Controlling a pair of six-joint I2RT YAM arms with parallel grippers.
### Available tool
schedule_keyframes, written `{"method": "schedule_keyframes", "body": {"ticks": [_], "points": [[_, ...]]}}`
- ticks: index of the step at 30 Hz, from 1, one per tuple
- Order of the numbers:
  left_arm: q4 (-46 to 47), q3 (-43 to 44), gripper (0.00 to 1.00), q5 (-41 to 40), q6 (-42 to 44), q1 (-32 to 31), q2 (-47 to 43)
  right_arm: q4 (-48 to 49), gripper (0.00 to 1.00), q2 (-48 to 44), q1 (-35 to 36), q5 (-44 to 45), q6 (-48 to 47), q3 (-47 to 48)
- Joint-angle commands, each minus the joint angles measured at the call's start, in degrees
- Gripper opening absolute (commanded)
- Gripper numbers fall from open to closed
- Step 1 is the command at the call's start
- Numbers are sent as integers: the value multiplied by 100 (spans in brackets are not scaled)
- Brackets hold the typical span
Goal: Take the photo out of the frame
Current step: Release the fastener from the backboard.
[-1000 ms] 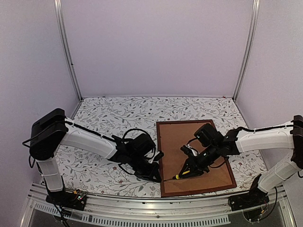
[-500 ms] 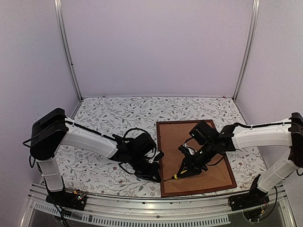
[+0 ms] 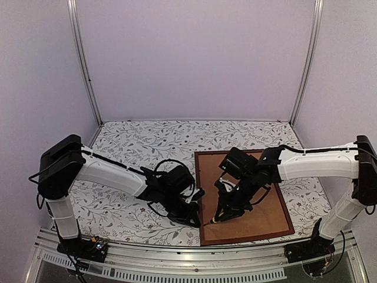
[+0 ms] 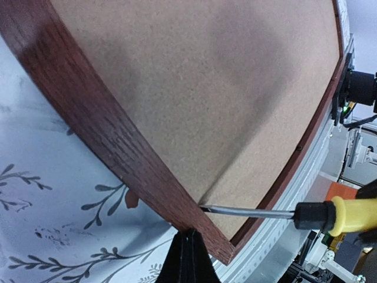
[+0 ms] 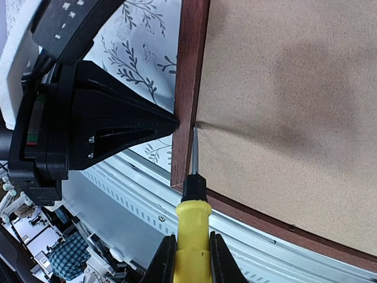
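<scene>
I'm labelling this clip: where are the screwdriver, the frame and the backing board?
screwdriver point(image 5: 192, 227): right wrist view, on its yellow handle.
frame point(image 4: 88, 94): left wrist view, on the wooden side rail.
backing board point(image 3: 209, 168): top external view, on its bare upper-left part.

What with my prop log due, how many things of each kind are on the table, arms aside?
frame: 1
backing board: 1
screwdriver: 1
Total: 3. No photo is visible; the board faces up.
</scene>
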Motion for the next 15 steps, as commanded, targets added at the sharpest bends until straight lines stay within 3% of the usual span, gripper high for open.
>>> {"method": "schedule_keyframes", "body": {"ticks": [1, 15], "points": [[426, -16, 0, 71, 196, -305, 603, 856, 0, 834, 675, 399, -27, 367], [432, -147, 0, 29, 320, -287, 618, -508, 0, 2191, 1771, 1285, 439, 2309]]}}
